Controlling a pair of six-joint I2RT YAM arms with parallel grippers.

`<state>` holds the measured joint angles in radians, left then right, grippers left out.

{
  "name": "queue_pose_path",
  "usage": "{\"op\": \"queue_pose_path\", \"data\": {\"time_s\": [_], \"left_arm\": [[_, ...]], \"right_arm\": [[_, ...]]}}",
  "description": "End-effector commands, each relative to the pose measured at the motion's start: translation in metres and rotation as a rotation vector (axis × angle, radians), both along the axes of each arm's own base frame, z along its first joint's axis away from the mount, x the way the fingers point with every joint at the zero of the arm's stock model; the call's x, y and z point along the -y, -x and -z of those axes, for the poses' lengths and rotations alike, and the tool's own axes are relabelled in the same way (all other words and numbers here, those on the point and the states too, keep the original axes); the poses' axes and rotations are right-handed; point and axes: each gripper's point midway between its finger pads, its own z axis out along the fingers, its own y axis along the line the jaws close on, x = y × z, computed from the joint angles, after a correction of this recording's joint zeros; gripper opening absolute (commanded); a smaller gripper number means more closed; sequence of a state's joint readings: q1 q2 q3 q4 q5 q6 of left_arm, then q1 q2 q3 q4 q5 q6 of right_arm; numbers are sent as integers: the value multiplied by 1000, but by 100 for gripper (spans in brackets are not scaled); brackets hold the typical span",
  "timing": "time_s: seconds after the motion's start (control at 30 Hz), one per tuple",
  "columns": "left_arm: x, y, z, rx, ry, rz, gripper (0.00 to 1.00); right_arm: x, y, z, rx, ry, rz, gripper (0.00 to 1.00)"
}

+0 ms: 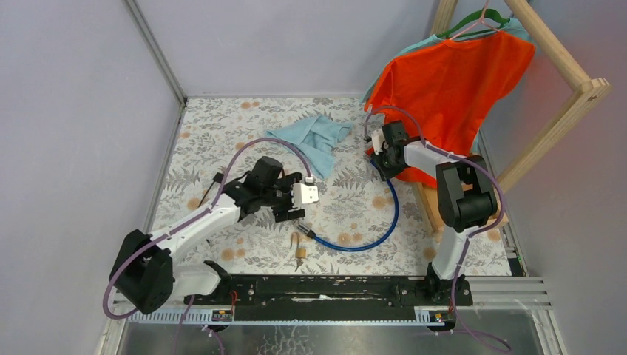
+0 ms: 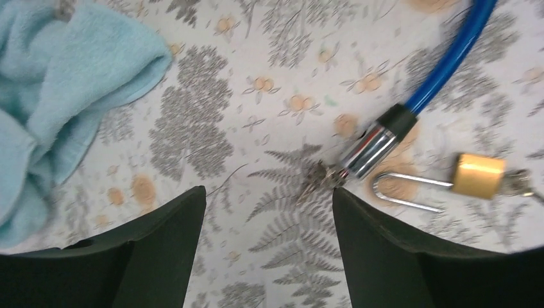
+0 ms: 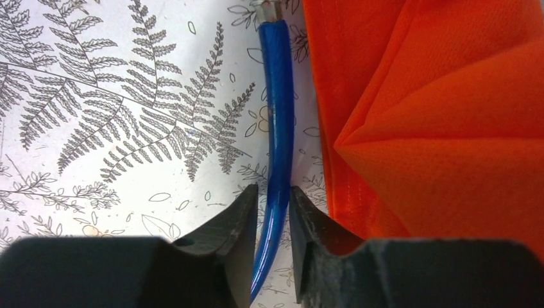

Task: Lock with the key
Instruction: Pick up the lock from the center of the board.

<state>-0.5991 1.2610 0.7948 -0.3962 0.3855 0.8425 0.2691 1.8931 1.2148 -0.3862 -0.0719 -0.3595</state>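
Note:
A brass padlock [image 2: 478, 174] lies on the floral table with its steel shackle [image 2: 404, 192] swung open. A small grey key [image 2: 519, 183] sticks out of its bottom end. The blue cable [image 1: 392, 214] curves across the table, its chrome end [image 2: 375, 144] close beside the shackle. My left gripper [image 2: 268, 190] hovers open and empty above the table, its right fingertip [image 2: 359, 224] near that chrome end. My right gripper [image 3: 274, 191] is closing on the blue cable [image 3: 279, 115] near its far end, next to the orange shirt.
An orange shirt [image 1: 444, 89] hangs from a wooden rack [image 1: 562, 59] at the back right and drapes beside my right gripper [image 1: 378, 151]. A light blue cloth [image 1: 314, 137] is crumpled at the back centre. Grey walls close the left and back.

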Motion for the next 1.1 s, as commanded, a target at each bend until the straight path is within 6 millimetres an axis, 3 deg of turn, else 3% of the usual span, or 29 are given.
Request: {"op": "queue_pose_path", "data": {"time_s": [0.0, 0.2, 0.43, 0.7, 0.9, 1.07], "left_arm": [[19, 35, 5, -194, 120, 19, 79], [20, 59, 51, -208, -69, 122, 80], [32, 59, 63, -204, -108, 145, 80], [30, 19, 78, -71, -165, 38, 77], [32, -17, 86, 4, -199, -43, 77], [29, -50, 85, 12, -192, -105, 76]], "right_arm": [[2, 7, -14, 19, -24, 88, 28], [12, 9, -22, 53, 8, 134, 24], [14, 13, -19, 43, 7, 142, 23], [14, 31, -14, 3, -2, 150, 23], [18, 57, -4, -63, -2, 164, 23], [20, 76, -3, -92, -10, 175, 29]]}}
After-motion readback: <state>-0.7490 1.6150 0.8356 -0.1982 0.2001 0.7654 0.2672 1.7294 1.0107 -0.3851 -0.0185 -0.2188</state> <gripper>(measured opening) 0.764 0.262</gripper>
